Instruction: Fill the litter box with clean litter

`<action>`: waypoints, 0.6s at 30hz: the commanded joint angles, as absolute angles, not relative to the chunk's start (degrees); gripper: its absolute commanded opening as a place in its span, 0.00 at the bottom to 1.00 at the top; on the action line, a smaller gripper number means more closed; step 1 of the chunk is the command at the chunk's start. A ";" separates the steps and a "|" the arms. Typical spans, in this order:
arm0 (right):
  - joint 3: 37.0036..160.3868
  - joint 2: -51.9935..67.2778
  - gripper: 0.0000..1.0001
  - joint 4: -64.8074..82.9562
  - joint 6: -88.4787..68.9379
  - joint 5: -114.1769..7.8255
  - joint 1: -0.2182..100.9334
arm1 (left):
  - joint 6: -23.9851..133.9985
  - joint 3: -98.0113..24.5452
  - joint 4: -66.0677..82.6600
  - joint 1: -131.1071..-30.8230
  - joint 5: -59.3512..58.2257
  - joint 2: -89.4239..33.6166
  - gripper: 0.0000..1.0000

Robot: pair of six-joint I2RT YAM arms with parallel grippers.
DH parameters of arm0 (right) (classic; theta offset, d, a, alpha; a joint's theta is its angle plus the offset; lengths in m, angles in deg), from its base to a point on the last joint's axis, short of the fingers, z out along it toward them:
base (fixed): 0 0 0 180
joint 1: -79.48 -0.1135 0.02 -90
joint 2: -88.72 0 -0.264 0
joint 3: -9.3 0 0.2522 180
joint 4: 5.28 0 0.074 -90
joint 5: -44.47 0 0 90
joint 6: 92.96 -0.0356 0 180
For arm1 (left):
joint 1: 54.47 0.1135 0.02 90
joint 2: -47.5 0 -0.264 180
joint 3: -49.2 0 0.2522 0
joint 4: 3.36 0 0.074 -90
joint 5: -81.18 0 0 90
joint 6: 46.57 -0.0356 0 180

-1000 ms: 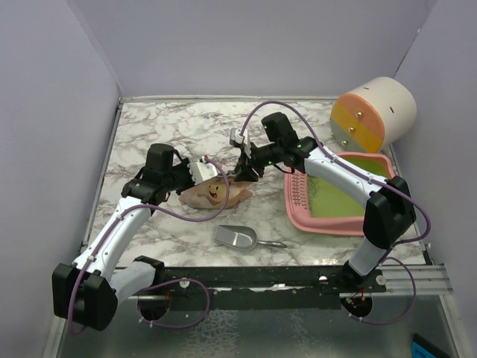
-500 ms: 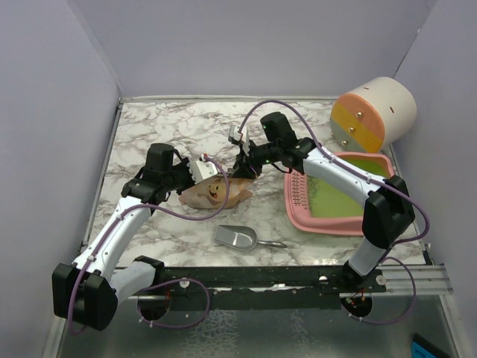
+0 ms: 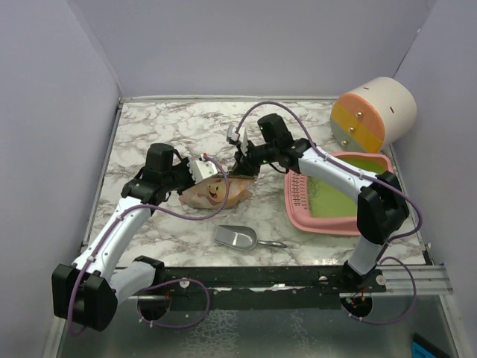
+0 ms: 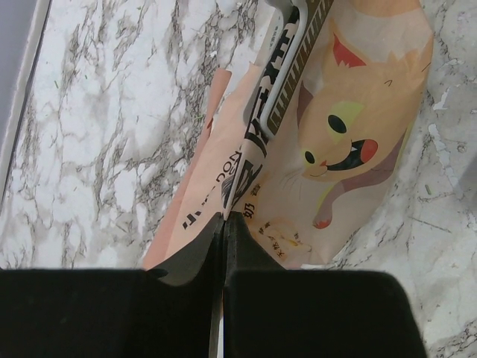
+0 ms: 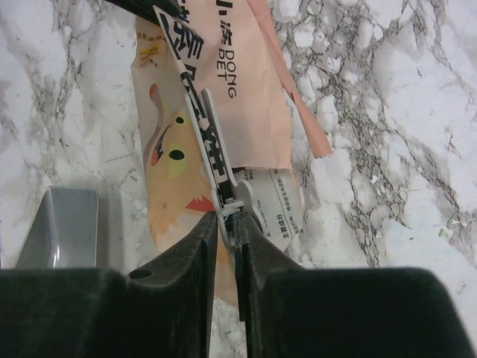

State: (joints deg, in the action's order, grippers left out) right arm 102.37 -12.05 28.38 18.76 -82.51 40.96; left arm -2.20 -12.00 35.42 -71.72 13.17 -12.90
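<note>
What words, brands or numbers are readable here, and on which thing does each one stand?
"DONG": on the bag, right wrist view.
"BET" or "PET" under it: first letter unclear.
Chinese characters on the bag: not clear enough to read.
Small print lower on it: too small.
Left wrist view: lettering on the bag too, partly hidden.

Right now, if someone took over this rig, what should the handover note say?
Left gripper: shut on one end of the cat-print bag's top strip.
Right gripper: closing on the strip's other end.
Bag lies on the table, left of the litter box; scoop nearer the arm bases.
Done: left grip set.
Left: finish clipping the bag shut.
</note>
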 commanded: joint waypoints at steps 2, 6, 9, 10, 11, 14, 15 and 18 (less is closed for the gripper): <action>102.03 -12.86 0.03 27.63 19.08 -81.31 41.04 | -1.03 -10.51 30.22 -72.07 18.45 -9.29 0.00; 101.82 -12.11 0.01 27.86 18.75 -81.25 41.03 | -0.93 -8.18 28.22 -72.09 17.42 -7.78 0.00; 102.41 -11.46 0.01 29.79 19.14 -82.74 40.99 | -0.95 -7.21 27.41 -72.05 16.39 -7.41 0.00; 102.58 -11.22 0.01 30.42 19.25 -83.02 41.07 | -0.76 -6.84 26.68 -72.06 15.95 -7.28 0.00; 102.50 -10.81 0.01 30.68 19.12 -83.31 41.00 | -0.61 -6.58 26.06 -72.07 15.64 -7.18 0.00; 101.66 -9.56 0.01 31.06 19.16 -83.96 41.01 | -0.33 -6.19 24.69 -72.05 15.08 -6.74 0.00; 101.22 -9.08 0.01 30.80 19.04 -83.69 40.99 | -0.22 -6.08 23.79 -72.06 14.74 -6.65 0.00; 99.20 -7.27 0.01 27.82 16.88 -80.66 40.99 | 0.72 -5.66 22.14 -72.09 13.94 -6.39 0.00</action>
State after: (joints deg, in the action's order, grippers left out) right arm 101.89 -11.13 29.10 19.41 -83.05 40.94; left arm -1.00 -5.99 28.22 -71.74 13.48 -8.16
